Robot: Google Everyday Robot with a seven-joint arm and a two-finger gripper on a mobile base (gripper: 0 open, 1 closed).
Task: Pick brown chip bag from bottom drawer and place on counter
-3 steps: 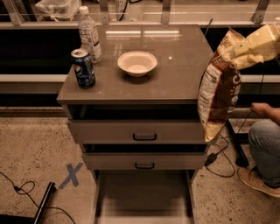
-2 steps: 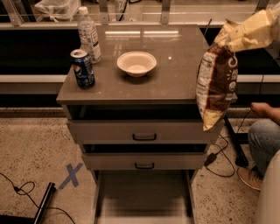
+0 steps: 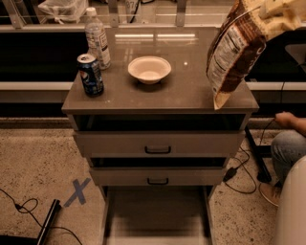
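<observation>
One step is left: my pale pincer (image 3: 270,14), top right, holds tight the crinkly dark-brown chip bag (image 3: 236,52) hanging above the right edge of the shiny grey-brown counter (image 3: 181,93), so next I should lower it and let go.

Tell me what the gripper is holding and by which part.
The gripper, upper right, holds the chip bag by its top edge; the bag hangs above the counter's right side.
</observation>
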